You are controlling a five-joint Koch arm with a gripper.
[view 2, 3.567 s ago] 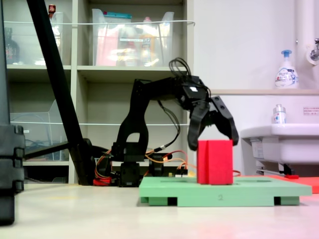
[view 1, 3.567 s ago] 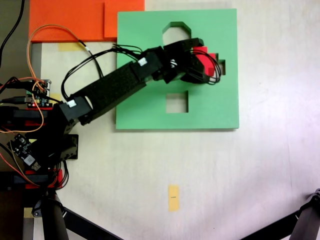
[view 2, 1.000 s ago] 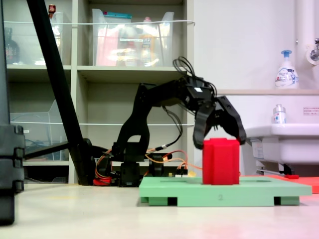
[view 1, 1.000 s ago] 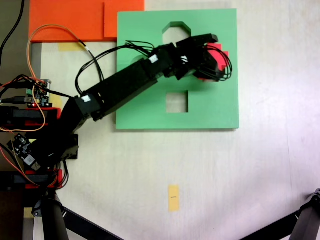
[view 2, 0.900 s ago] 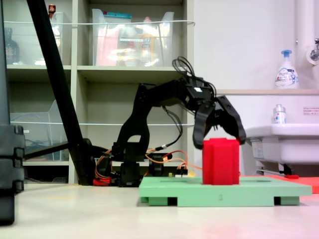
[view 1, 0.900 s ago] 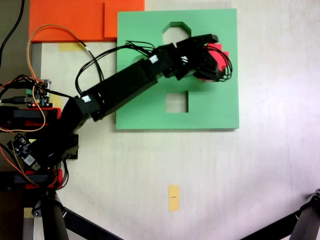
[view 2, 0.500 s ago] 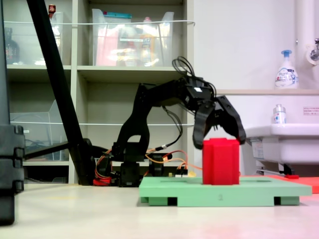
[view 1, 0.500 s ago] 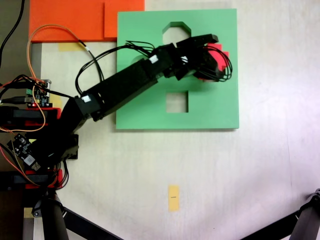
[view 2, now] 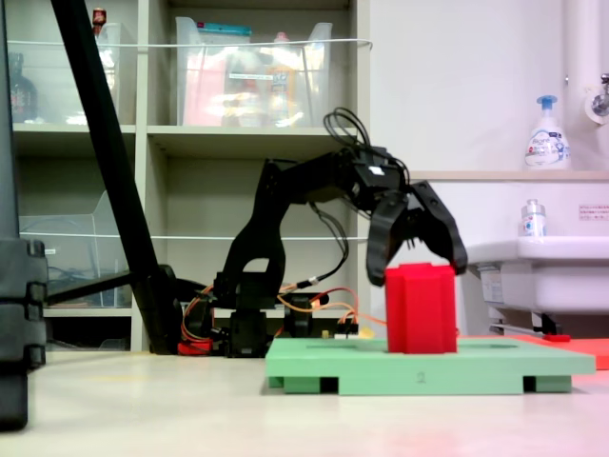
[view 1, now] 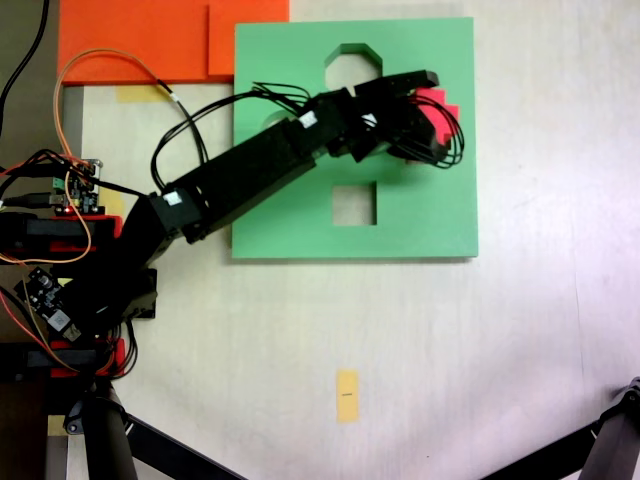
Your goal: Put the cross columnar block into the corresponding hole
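The red cross columnar block (view 2: 421,309) stands upright on the green foam board (view 2: 495,367). My gripper (view 2: 417,273) hangs over its top, open, with one finger on each side of the block and slightly wider than it. In the first exterior view the block (view 1: 441,107) shows past the gripper (view 1: 430,118) near the board's (view 1: 420,225) right side. The corresponding hole is hidden under the block and gripper. Whether the block's foot sits in a cutout, I cannot tell. The octagonal cutout (view 1: 350,60) and the square cutout (view 1: 355,203) lie open.
Orange foam sheets (view 1: 150,40) lie beside the board's top left corner. The arm's base, circuit boards and loose wires (view 1: 70,200) fill the first exterior view's left. A yellow tape strip (view 1: 347,395) is on the tabletop. Tripod legs (view 1: 130,440) cross the bottom corners.
Since 3.6 s ago the arm has stretched out and the block stands further to the second exterior view's right. Over the last second the gripper barely shifted.
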